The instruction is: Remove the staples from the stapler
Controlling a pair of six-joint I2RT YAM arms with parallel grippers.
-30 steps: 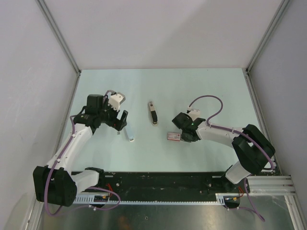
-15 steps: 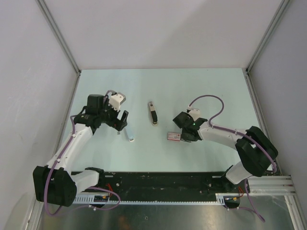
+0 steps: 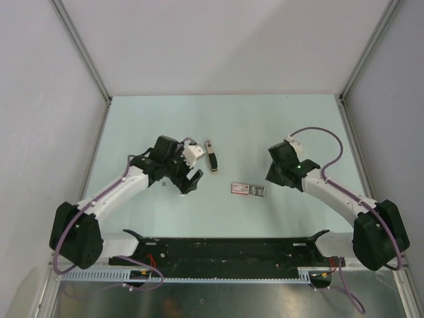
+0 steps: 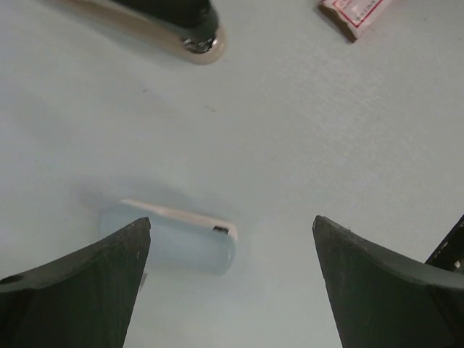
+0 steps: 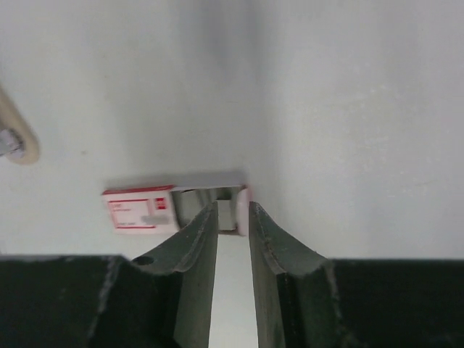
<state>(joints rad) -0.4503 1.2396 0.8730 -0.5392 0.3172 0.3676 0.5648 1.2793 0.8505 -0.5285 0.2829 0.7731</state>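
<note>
The pale blue and white stapler (image 4: 174, 243) lies flat on the table. My left gripper (image 4: 232, 221) hangs open above it, with the stapler between the fingers, close to the left one and untouched. In the top view the left gripper (image 3: 190, 181) covers the stapler. A tiny grey bit (image 3: 163, 185) lies just left of that gripper; I cannot tell if it is a staple. My right gripper (image 5: 233, 206) is nearly shut and empty, a narrow gap between its fingers. In the top view the right gripper (image 3: 271, 179) sits right of the box.
The red-and-white box (image 5: 139, 210) lies just beyond my right fingertips, its grey tray (image 3: 258, 191) slid out to the right. A black and beige elongated tool (image 3: 212, 157) lies at mid table, also in the left wrist view (image 4: 174, 22). Walls enclose the table.
My left arm has swung right and now sits over the stapler. My right gripper has drawn back to the right, away from the box, whose tray now stands slid open.
</note>
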